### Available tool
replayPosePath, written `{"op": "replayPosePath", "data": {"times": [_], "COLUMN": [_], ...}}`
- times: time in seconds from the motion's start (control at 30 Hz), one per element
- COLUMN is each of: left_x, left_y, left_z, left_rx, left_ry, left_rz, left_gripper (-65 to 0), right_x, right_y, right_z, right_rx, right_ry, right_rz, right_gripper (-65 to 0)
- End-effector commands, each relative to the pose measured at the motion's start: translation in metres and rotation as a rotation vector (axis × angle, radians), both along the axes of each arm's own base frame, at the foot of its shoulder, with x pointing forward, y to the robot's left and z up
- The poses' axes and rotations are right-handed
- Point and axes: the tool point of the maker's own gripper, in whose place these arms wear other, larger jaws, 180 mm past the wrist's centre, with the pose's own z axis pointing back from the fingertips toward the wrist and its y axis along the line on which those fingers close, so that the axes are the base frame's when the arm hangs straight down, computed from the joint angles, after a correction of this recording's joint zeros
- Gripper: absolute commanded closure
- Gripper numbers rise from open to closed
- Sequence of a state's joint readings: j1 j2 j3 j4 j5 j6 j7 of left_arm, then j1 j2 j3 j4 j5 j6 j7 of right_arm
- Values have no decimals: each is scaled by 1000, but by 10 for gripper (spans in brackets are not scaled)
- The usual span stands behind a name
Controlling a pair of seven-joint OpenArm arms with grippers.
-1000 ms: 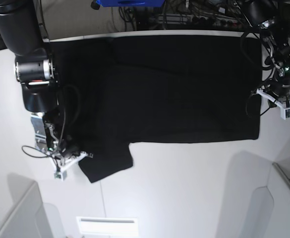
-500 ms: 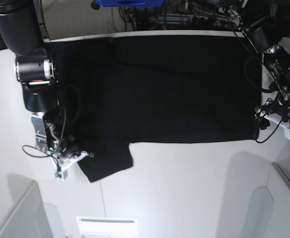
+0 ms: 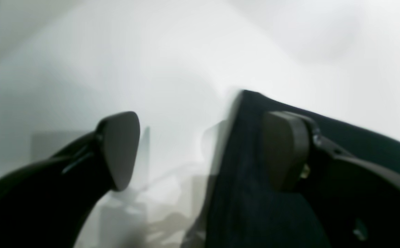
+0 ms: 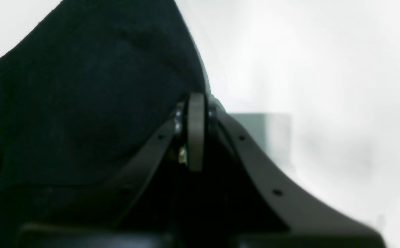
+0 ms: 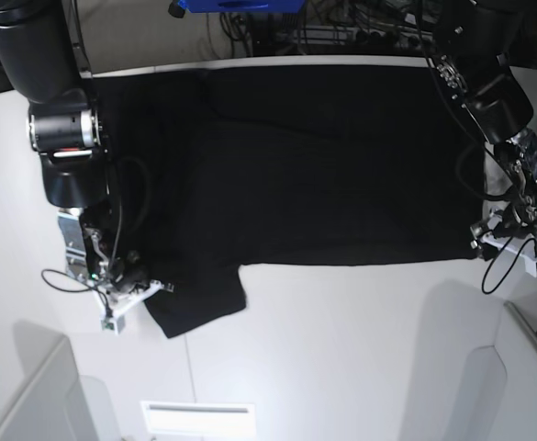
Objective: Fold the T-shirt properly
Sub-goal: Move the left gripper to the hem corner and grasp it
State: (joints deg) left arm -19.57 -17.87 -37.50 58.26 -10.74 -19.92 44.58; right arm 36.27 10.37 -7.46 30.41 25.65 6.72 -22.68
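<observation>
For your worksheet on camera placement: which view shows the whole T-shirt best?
The base view: the T-shirt lies spread across the table, outline visible. The left wrist view shows only an edge beside the open left claw; the right wrist view shows one bunched part.

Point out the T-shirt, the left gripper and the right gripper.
T-shirt (image 5: 323, 156), base view, middle of the body.
Left gripper (image 3: 200, 151), left wrist view, between the open fingertips.
Right gripper (image 4: 196, 137), right wrist view, at the closed pads.

No legible text, label, brand, number or sign is showing in any view. The T-shirt (image 5: 323, 165) is presenting plain black cloth only; both wrist views are showing blurred dark cloth and unmarked fingers.
</observation>
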Motion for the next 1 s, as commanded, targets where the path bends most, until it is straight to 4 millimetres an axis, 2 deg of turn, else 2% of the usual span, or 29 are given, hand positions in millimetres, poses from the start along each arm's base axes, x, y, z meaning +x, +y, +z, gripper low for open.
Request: {"op": "replayPosePath", "data": {"times": [0.0,0.17,0.3,0.67,0.73,0.9,0.97], "left_x": [19,31,30,30,29,26,26], "left_y": [3,-20,-23,-25,-26,-34,-35], "left_z": [19,-4,-15,-17,-18,-25,-26], "left_rx": [23,22,2,1,-1,-16,-18], "left_ry": [-72,-27,-21,-20,-18,-7,-8], "left_rz": [-18,-99,-92,-96,-97,-103,-103], "left_gripper": [-535,-535,-533,-522,-451,-153,-77], "right_x": [10,11,11,11,10,9,9], "right_y": [-2,-2,-2,-2,-2,-2,-2], "right_z": [12,14,14,14,13,12,12], "right_rx": [-1,1,1,1,1,1,1], "right_ry": [-18,-21,-21,-21,-20,-18,-18], "right_rz": [2,1,1,1,1,1,1], "right_gripper": [0,0,0,0,0,0,0]}}
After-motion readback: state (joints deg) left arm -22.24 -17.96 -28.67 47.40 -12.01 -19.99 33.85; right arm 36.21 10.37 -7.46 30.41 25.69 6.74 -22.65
